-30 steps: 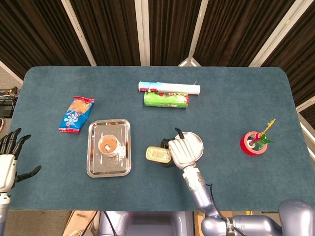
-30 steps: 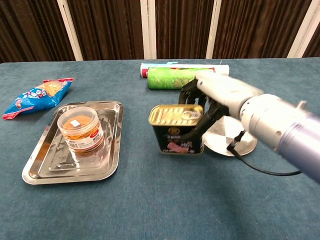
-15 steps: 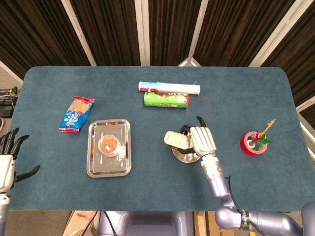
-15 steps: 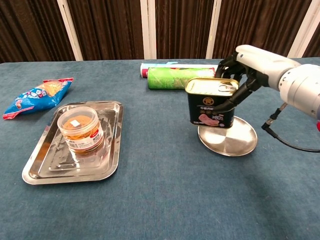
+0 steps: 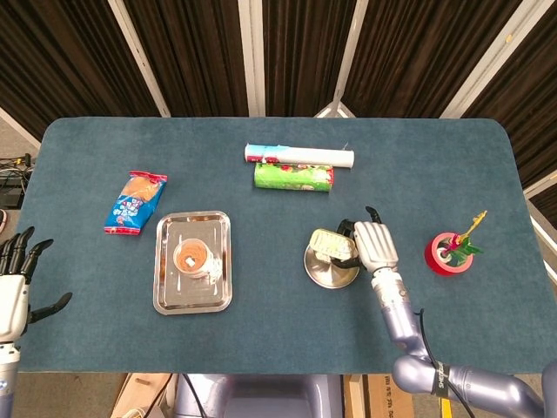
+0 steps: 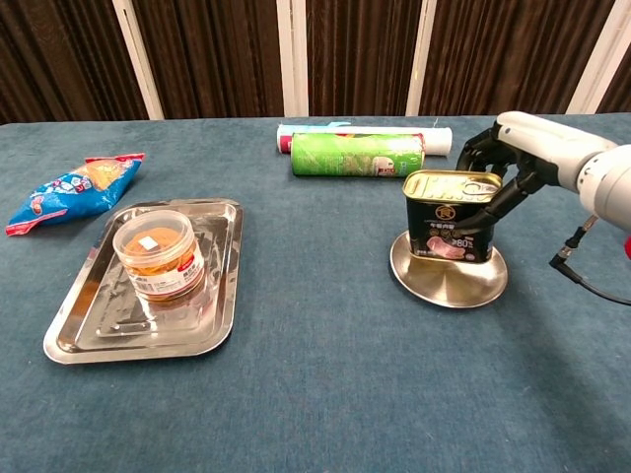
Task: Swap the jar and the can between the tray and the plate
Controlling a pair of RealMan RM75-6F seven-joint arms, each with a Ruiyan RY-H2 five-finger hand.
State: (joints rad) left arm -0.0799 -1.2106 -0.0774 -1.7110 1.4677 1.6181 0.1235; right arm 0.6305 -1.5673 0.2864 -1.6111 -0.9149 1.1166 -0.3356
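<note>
Right hand (image 6: 527, 148), fingers (image 6: 493, 202) wrapped round the can (image 6: 452, 217), upright just above the plate (image 6: 449, 279)

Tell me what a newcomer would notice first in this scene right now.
Probably the right hand gripping the can, which is held upright just above the round plate right of centre. Next, the jar sitting in the steel tray on the left side of the table. The left hand is open, low at the far left edge of the head view.
</note>
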